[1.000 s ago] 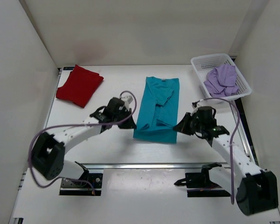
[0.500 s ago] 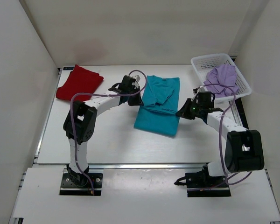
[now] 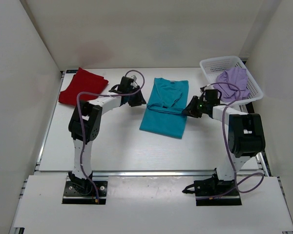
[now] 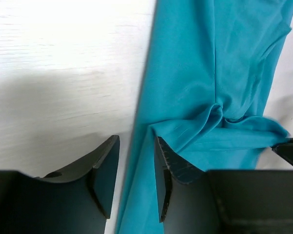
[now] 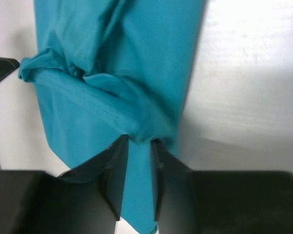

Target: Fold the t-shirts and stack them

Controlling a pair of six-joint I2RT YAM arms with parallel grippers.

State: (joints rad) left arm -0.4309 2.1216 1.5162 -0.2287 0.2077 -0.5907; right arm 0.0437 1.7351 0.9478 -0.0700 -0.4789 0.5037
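The teal t-shirt (image 3: 163,109) lies in the middle of the table with its lower part folded up over its middle. My left gripper (image 3: 138,101) is at its left edge. In the left wrist view the left gripper (image 4: 136,139) is open, with the shirt's edge (image 4: 195,73) and bare table showing between the jaws and the folded hem lying against the right finger. My right gripper (image 3: 189,111) is at the shirt's right edge. In the right wrist view the right gripper (image 5: 140,140) is partly open around bunched teal fabric (image 5: 112,58). The dark red t-shirt (image 3: 82,87) lies folded at the far left. The lavender t-shirt (image 3: 232,83) lies crumpled in the basket.
A white mesh basket (image 3: 216,64) stands at the far right corner. White walls close in the table on the left, back and right. The arm bases are bolted at the near edge.
Both arms have moved away from the near edge, carrying the teal shirt's lower hem up over its middle. The shirt now looks shorter, and the left jaws have opened.
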